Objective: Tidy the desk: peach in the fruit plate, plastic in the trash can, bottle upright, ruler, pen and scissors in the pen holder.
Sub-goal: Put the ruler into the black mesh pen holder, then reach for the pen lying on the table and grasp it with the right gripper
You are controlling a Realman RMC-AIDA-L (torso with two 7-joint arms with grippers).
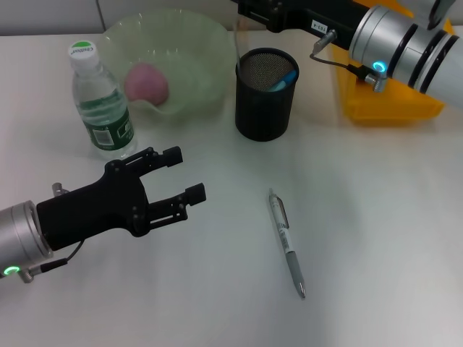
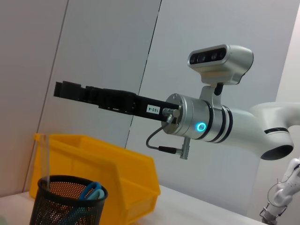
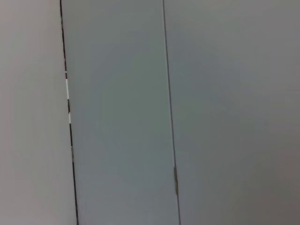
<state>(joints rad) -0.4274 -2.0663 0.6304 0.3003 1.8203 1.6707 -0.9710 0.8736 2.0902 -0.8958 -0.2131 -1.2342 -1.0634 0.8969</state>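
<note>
one slim pen (image 1: 287, 242) flat on table | left claw (image 1: 187, 174) wide open, empty | round mesh pen holder (image 1: 265, 94)

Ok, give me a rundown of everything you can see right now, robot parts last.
Fruit plate: one, translucent pale green, far left of table.
Peach: one, pink, inside the fruit plate.
Bottle: one, clear with green label and white cap, upright beside the plate.
Pen holder: one, black mesh, far centre, blue-handled scissors and a clear ruler inside.
Pen: one, silver-grey, lying flat on the table, near centre.
Bin: one, yellow, far right.
Left gripper: black, fingers open, near left, above the table.
Right gripper: black, raised behind the pen holder.
</note>
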